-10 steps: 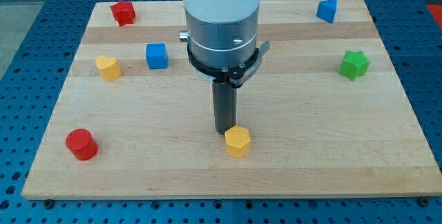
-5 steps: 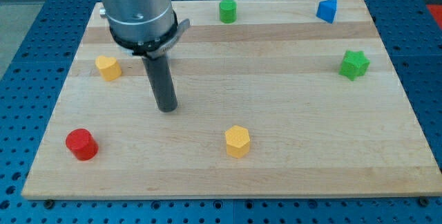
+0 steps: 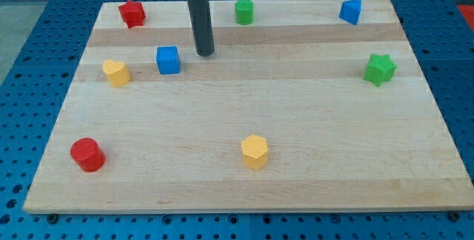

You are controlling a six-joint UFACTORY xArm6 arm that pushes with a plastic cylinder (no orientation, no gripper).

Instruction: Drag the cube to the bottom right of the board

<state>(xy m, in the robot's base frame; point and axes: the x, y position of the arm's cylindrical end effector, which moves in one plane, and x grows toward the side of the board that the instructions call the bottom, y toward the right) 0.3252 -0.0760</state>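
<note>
The blue cube [image 3: 168,60] sits on the wooden board [image 3: 296,121] in its upper left part. My tip [image 3: 205,52] rests on the board just to the right of the cube and slightly above it in the view, a small gap apart, not touching it. The rod rises straight up out of the view's top.
A red block [image 3: 132,13] lies at the top left, a yellow block [image 3: 115,72] left of the cube, a red cylinder [image 3: 87,155] at the bottom left. A yellow hexagonal block [image 3: 255,151] is at bottom centre. A green cylinder [image 3: 244,11], a blue block [image 3: 350,10] and a green star [image 3: 380,69] lie right.
My tip moved from beside the yellow hexagonal block to the left, then up and right to its place right of the blue cube. The blocks have not moved.
</note>
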